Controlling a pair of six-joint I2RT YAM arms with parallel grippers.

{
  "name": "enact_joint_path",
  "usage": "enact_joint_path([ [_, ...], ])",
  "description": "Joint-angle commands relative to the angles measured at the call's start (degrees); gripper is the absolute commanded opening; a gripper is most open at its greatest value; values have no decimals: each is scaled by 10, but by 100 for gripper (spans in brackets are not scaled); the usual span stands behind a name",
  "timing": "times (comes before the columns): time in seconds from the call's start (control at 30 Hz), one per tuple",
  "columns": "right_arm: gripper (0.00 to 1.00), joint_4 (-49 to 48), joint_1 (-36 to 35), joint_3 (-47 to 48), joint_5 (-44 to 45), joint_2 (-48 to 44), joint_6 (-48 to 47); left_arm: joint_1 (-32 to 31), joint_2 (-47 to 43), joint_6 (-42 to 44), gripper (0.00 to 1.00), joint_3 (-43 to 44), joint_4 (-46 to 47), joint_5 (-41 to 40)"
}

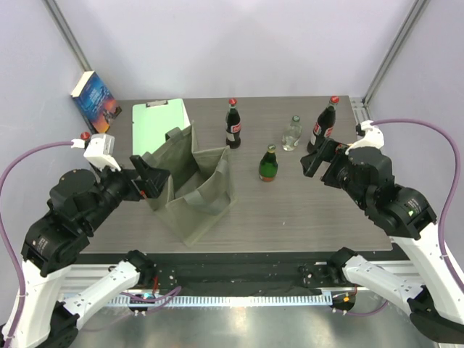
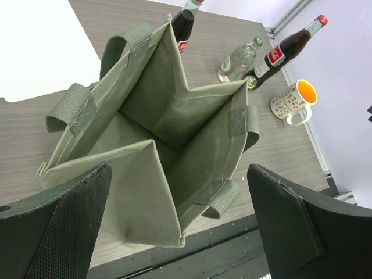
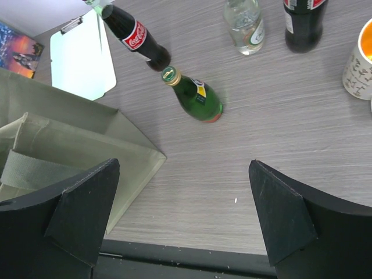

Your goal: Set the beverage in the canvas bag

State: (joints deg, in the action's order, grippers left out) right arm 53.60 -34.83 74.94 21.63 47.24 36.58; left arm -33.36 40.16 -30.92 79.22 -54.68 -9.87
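The canvas bag point(image 1: 192, 190) stands open, left of the green bottle point(image 1: 269, 164). The left gripper point(image 1: 150, 177) and right gripper point(image 1: 316, 159) gape wide, empty.

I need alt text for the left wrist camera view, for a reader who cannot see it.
An open olive-grey canvas bag, empty inside, fills the view from above, between two open black jaws. Beyond it on the wooden table stand two cola bottles, a clear bottle and a mug.

Bright, even light from overhead fills all three views, and the green bottle point(image 1: 269, 164) casts only a faint, soft shadow on the table point(image 1: 304, 210). The clipboard point(image 2: 35, 52) glares almost white in the left wrist view, where wide-angle stretch leans the red-capped cola bottle point(image 2: 290, 49) toward the corner.
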Motion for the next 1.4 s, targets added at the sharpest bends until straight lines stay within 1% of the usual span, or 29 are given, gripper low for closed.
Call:
enact_joint_path([
  [0.0, 100, 10, -3, 12, 26, -5, -3, -2, -10, 4, 100, -9, 10, -9],
  [0.07, 100, 9, -3, 9, 21, -1, -19, -2, -11, 4, 100, -10, 7, -11],
  [0.17, 96, 8, -3, 5, 16, 23, -56, -2, -11, 4, 100, -6, -1, -10],
  [0.23, 93, 11, -3, 9, 13, 71, -75, -2, -11, 6, 100, 0, -12, -14],
  [0.3, 91, 17, -3, 16, -9, 107, -91, -2, -13, 9, 100, -5, -16, -20],
  [0.33, 91, 5, -3, 16, -24, 140, -105, -2, -19, 11, 100, -6, -17, -31],
  [0.4, 90, -25, -2, -1, -49, 160, -114, -2, -25, 12, 100, -10, -19, -44],
  [0.43, 90, -48, -3, -5, -48, 180, -122, -2, -25, 13, 100, -9, -23, -48],
  [0.53, 90, -62, -3, 19, -3, 227, -148, -2, -31, 16, 100, 0, -32, -55],
  [0.6, 90, -93, 0, 36, 22, 274, -176, -2, -37, 17, 100, 3, -33, -57],
  [0.67, 89, -132, 6, 45, 8, 317, -206, -2, -41, 16, 100, 4, -34, -58],
  [0.77, 87, -173, 19, 48, -13, 355, -222, -2, -45, 13, 100, 9, -35, -56],
  [0.87, 82, -198, 36, 48, -37, 377, -233, -2, -51, 7, 100, 7, -34, -46],
  [1.0, 79, -230, 56, 36, -51, 407, -247, -2, -60, 6, 100, -13, -35, -53],
  [1.07, 76, -258, 60, 23, -74, 410, -252, -2, -59, 5, 100, -20, -37, -54],
  [1.1, 73, -270, 63, 18, -82, 413, -254, -2, -58, 4, 100, -24, -38, -53],
  [1.13, 72, -290, 65, 7, -94, 413, -257, -2, -56, 2, 100, -26, -38, -53],
  [1.23, 70, -308, 64, -4, -109, 425, -253, -2, -51, -5, 100, -32, -39, -50],
  [1.37, 66, -329, 64, -24, -93, 430, -255, -2, -48, -12, 100, -32, -40, -46],
])
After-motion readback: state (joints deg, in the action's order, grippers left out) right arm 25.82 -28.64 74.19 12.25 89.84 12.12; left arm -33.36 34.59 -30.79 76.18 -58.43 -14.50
